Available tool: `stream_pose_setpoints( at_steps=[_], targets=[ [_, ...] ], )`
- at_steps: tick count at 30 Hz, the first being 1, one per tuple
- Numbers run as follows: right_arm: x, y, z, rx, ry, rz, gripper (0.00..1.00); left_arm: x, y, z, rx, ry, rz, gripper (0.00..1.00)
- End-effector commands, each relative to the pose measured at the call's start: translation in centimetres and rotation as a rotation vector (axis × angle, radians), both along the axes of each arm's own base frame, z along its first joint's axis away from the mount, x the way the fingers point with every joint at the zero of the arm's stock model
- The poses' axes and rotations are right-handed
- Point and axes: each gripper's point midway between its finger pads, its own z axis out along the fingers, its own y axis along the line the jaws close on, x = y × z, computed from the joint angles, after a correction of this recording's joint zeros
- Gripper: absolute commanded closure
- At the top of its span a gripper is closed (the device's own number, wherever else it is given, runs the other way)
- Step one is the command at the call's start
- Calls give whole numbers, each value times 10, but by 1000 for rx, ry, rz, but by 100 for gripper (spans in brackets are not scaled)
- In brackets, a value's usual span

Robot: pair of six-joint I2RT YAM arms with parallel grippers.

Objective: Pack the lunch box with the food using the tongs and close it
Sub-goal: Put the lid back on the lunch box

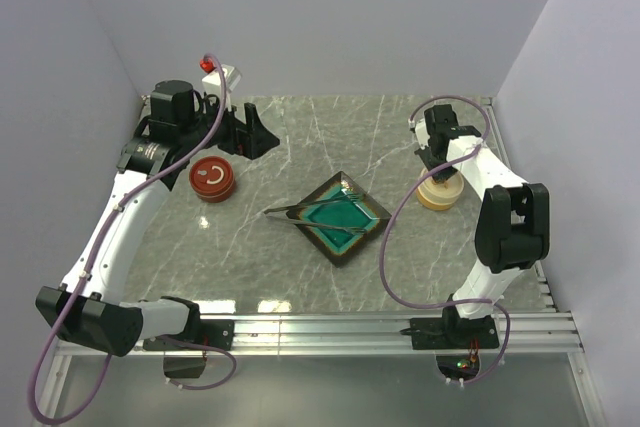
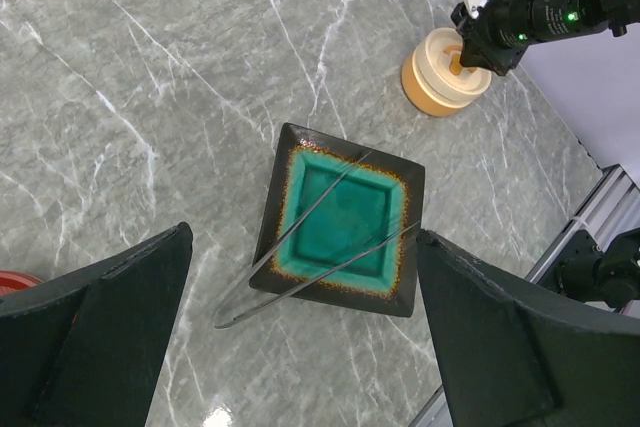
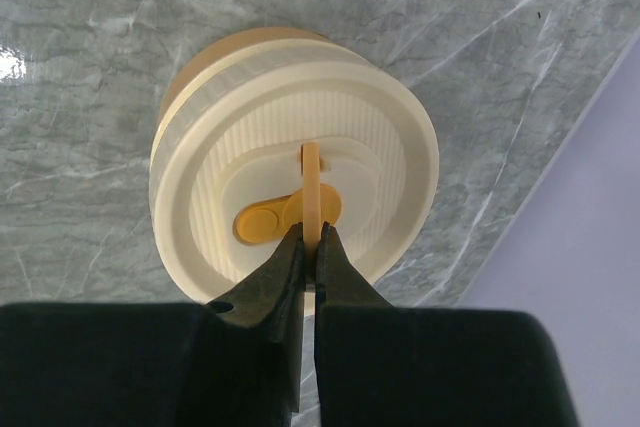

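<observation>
Evidently the right gripper [image 3: 310, 239] is pinched tight on the lunch box [image 3: 380, 127] tab [image 3: 311, 182] at far right (to lift the lid, I judge). The left gripper [image 1: 258, 137], spread wide and empty, faces the tongs [image 1: 285, 212] lying across the central dish [image 1: 340, 259].

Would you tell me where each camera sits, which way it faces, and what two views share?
Top external: above, behind the bases, facing down at the table; both arms show.
Left wrist: on the left arm, facing down at dish and tongs; own open fingers show.
Right wrist: on the right arm, facing down at the cream lid; right gripper shut on its tab.
Shared by top and left wrist: dish, tongs.
</observation>
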Motion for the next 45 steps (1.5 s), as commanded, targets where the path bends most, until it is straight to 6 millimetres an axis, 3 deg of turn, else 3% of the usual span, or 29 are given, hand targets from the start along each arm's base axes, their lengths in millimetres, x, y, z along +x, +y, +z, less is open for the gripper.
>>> stream_pose_setpoints(
  at_steps=[1,19,28,30,38,45],
  targets=[
    [9,5,12,25,-40,-9,100,-1,1,13,-18,-46,5,1],
    [7,14,-11,126,30,-30,100,0,0,10,-17,-39,-1,1],
    [11,19,8,231,4,-63,100,-1,1,9,-11,-39,-3,1],
    [10,25,9,272,20,-58,100,-1,1,10,-13,-40,-3,1],
    [6,17,-3,287,64,-98,100,-3,1,11,-7,-47,-2,1],
    [6,20,-3,316,64,-112,82,-2,1,12,-9,-49,-3,0]
  ],
)
